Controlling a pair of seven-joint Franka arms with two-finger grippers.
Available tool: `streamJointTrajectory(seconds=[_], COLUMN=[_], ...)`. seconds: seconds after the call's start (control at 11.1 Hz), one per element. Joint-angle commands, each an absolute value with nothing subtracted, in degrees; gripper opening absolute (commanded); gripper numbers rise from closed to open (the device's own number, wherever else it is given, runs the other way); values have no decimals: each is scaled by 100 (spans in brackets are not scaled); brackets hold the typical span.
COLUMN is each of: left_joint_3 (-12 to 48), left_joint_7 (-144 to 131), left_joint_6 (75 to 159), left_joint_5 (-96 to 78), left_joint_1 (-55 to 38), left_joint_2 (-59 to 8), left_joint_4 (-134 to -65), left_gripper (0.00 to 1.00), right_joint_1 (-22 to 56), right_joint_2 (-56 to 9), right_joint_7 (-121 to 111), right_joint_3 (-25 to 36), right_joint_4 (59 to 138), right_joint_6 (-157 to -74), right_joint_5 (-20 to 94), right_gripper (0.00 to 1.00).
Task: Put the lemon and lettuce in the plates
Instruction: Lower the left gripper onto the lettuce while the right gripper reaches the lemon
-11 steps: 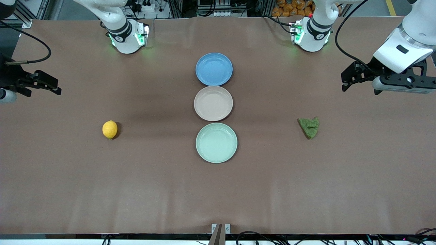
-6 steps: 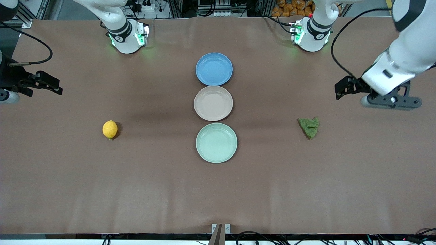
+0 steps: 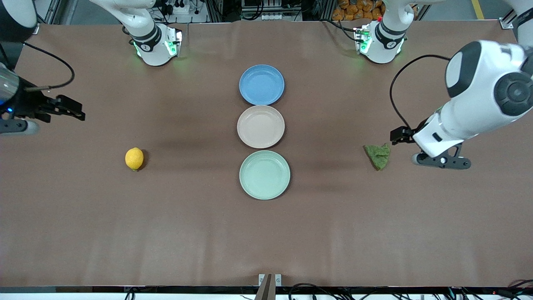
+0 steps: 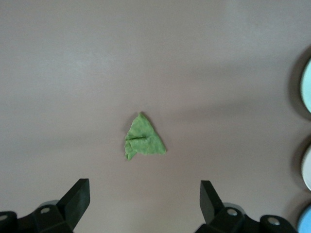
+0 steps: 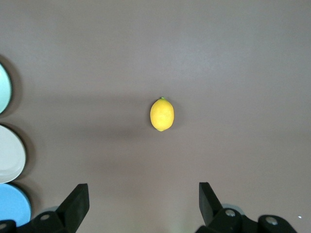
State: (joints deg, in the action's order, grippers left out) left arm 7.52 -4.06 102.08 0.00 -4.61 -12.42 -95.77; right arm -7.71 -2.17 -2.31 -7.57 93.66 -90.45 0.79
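The lemon (image 3: 134,158) lies on the brown table toward the right arm's end; it also shows in the right wrist view (image 5: 162,114). The lettuce (image 3: 378,155) lies toward the left arm's end and shows in the left wrist view (image 4: 143,138). The beige-pink plate (image 3: 260,126) and the mint green plate (image 3: 265,174) sit empty at mid-table, the mint one nearer the camera. My left gripper (image 3: 399,135) (image 4: 143,189) is open and empty, over the table just beside the lettuce. My right gripper (image 3: 78,111) (image 5: 142,191) is open and empty, over the table some way from the lemon.
An empty blue plate (image 3: 261,84) sits farther from the camera than the beige-pink plate, in line with both. The arm bases (image 3: 156,43) (image 3: 381,41) stand along the table's back edge. Plate rims show at the edge of both wrist views (image 4: 307,87) (image 5: 4,87).
My left arm has swung down and inward, bringing its gripper close beside the lettuce. My right gripper has shifted slightly toward the lemon. The lemon, lettuce and plates have not moved.
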Motion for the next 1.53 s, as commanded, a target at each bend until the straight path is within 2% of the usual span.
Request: streamJointTrajectory(seconds=[0.0, 0.27, 0.63, 0.72, 0.99, 1.44], left_joint_3=[765, 765, 756, 756, 738, 738], left_joint_7=[-387, -387, -387, -387, -430, -817], left_joint_6=[11377, 12118, 12838, 13189, 13534, 13869], left_joint_5=[123, 123, 123, 123, 280, 879], left_joint_1=[-440, -431, -448, -440, -483, -413], left_joint_2=[-1108, -1256, -1459, -1563, -2038, -2531], left_joint_4=[-10701, -11397, -12039, -12241, -12270, -12173], left_gripper=[100, 100, 100, 100, 100, 100], right_joint_1=[-773, -817, -826, -826, -817, -800], right_joint_2=[-167, -202, -623, -789, -1133, -1678], right_joint_7=[-202, -202, -202, -202, -202, -211], right_joint_3=[-756, -747, -747, -747, -730, -484], right_joint_4=[10429, 11633, 12855, 12980, 13208, 13228], right_joint_6=[-9858, -11131, -13195, -13540, -14296, -14993], right_joint_5=[35, 88, 88, 88, 79, 9], right_gripper=[100, 100, 100, 100, 100, 100])
